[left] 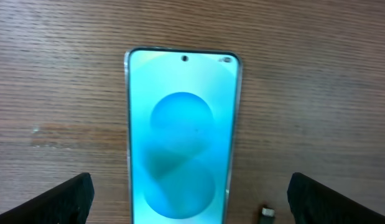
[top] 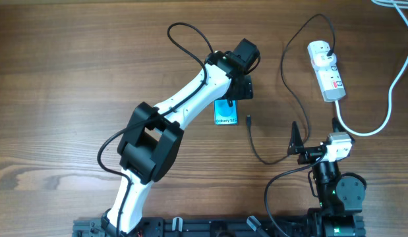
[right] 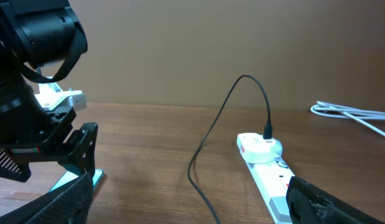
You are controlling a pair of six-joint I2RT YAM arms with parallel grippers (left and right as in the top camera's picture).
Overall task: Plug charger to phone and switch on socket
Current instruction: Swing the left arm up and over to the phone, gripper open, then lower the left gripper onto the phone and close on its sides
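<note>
As phone lies flat, charger rests beside.

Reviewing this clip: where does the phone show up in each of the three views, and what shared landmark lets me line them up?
Overhead: the phone lies near the table's centre, its far end hidden under the left arm.
Left wrist: it fills the middle, screen up, running off the bottom edge.
Right wrist: only a teal sliver at lower left.
Shared landmark: the charger cable, whose plug tip lies beside the phone and whose loop rises at centre.
</note>
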